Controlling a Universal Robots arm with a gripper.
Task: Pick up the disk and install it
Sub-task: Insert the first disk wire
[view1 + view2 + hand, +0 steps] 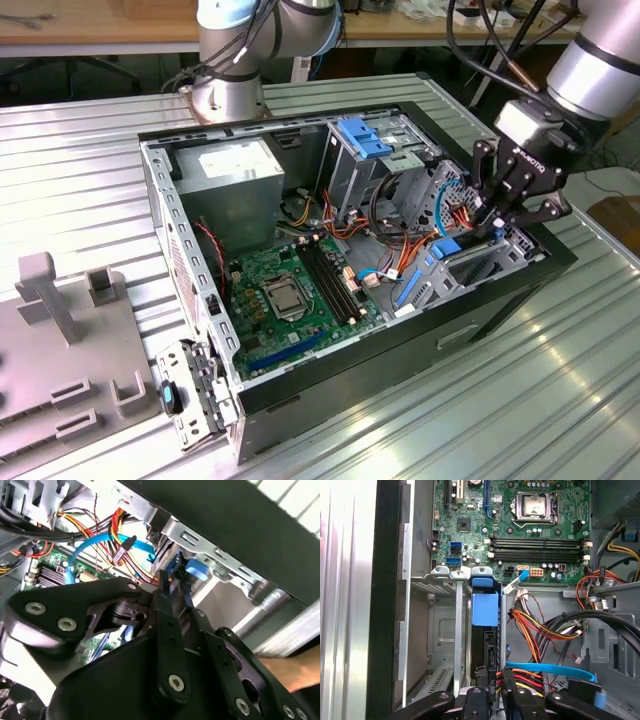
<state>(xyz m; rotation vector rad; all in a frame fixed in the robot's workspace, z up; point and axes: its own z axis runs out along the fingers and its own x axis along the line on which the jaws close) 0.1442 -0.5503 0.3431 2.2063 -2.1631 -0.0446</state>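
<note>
An open black desktop computer case [400, 355] lay on its side on the ribbed metal counter [90, 160]. Inside it sat a green motherboard [290, 290], a grey power-supply box with a white label [235, 180], a metal drive cage with a blue plastic tab [365, 140], and bundles of orange, red and yellow cables [535, 630].

The black gripper [505, 205] reached into the case's corner at the exterior view's right, over a grey metal drive bay [437, 640]. The disk, a dark drive framed by blue plastic rails [485, 630], stood on edge in that bay, its blue end toward the motherboard. In the first wrist view the gripper's linkages [490, 700] sat at the disk's near end; whether the fingers clenched it could not be told.
</note>
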